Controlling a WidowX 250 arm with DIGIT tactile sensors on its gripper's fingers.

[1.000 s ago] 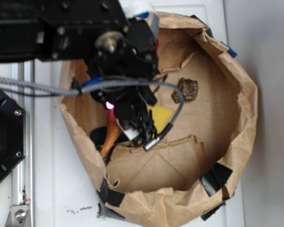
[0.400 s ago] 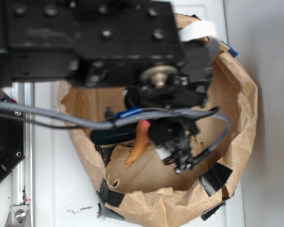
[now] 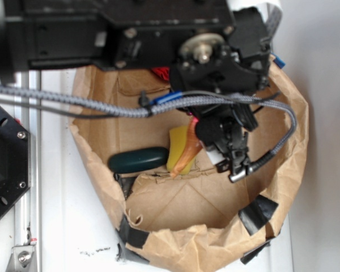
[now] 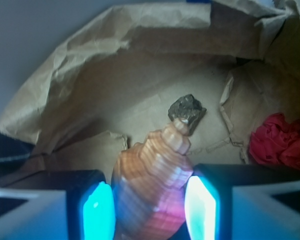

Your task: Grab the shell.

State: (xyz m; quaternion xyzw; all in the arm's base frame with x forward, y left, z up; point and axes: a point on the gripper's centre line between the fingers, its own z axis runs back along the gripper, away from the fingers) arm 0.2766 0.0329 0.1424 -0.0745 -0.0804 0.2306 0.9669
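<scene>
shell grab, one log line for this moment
gripper: shut on shell | shell: lifted, tail down | under it: yellow sponge | bag: brown paper

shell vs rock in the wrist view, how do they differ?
The shell is orange-tan with pale ridged bands; the rock is dull brown and lumpy. The shell is long and tapers to a spire, while the rock is a squat chunk and looks much smaller. The shell sits clamped between the gripper pads; the rock lies loose on the bag floor beyond the spire's tip. Both are inside the paper bag.
</scene>
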